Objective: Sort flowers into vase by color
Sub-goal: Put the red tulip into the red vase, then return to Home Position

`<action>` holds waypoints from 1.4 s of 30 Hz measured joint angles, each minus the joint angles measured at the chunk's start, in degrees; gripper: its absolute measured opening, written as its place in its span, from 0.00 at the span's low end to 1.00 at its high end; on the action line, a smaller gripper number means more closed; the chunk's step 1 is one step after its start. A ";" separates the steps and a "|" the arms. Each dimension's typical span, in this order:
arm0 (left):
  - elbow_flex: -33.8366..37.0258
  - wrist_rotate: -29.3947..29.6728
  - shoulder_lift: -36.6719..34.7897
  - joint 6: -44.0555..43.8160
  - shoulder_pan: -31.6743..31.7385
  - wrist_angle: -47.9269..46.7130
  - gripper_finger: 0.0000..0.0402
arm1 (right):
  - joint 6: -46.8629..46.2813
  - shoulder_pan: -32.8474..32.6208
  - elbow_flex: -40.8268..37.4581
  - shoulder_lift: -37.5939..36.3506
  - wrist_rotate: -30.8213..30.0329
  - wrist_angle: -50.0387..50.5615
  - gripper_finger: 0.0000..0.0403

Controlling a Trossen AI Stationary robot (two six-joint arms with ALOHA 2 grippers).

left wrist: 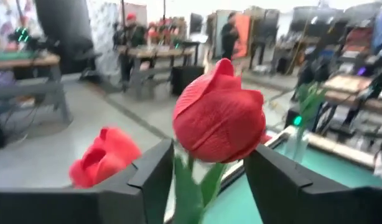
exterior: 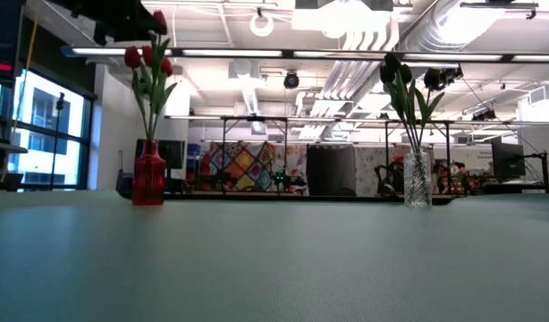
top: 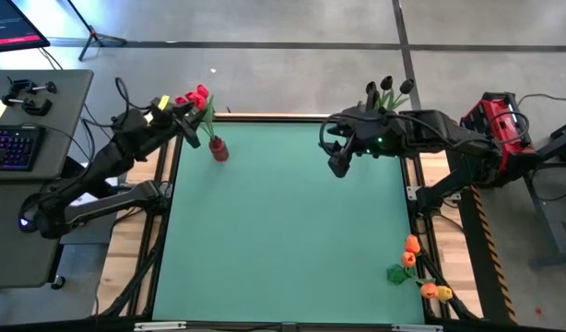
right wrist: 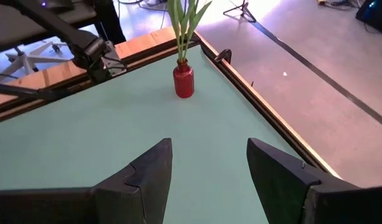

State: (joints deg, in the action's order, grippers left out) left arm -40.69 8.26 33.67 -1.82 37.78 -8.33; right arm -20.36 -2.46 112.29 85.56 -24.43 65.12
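**Red and dark tulips stand in vases, orange ones lie on the table**

At the far left corner of the green table (top: 283,231), the left pincer (top: 189,122) hangs above the red vase (top: 218,148), among the heads of the red tulips (top: 196,97) that stand in it. In the left wrist view its two dark fingers (left wrist: 147,180) stand apart on either side of one red tulip head (left wrist: 219,118); they flank the stem below the head with a gap on each side, so the pincer is spread and grips nothing. A second red head (left wrist: 104,155) shows just beside the near finger.

The low view shows the red vase (exterior: 148,175) upright with its tulips rising straight, and the clear glass vase (exterior: 418,179) upright farther right, holding the near-black tulips (exterior: 404,76). From above, those dark heads (top: 386,89) show at the far right edge of the table, just behind the right arm.

The right pincer (top: 339,161) hovers over the far right part of the table, well apart from the red vase but close to the clear one. Its fingers (right wrist: 150,171) stand wide with only bare table surface between them, and it carries nothing.

The orange tulips (top: 417,267) lie in a loose bunch at the near right edge of the table, stems and leaves tangled, well apart from either pincer.
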 joint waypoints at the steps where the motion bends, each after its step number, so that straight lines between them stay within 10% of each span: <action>1: -0.71 0.83 0.17 0.00 0.00 -1.77 0.46 | -0.36 0.28 -0.02 0.00 0.01 0.00 0.49; 23: -8.89 2.83 0.50 -5.44 0.00 -15.85 0.60 | 0.89 5.49 0.00 5.84 6.00 -0.85 0.49; 32: -14.99 -0.68 0.48 -8.43 -0.31 -18.68 0.54 | 9.06 5.47 0.06 4.65 13.45 -23.23 0.48; 42: -14.96 -7.16 -0.94 -9.42 -7.98 -18.53 0.25 | 14.21 7.25 -0.01 2.85 16.95 -21.20 0.04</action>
State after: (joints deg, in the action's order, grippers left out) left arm -55.66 1.10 32.73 -11.25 29.80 -26.87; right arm -6.15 4.79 112.28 88.41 -7.48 43.93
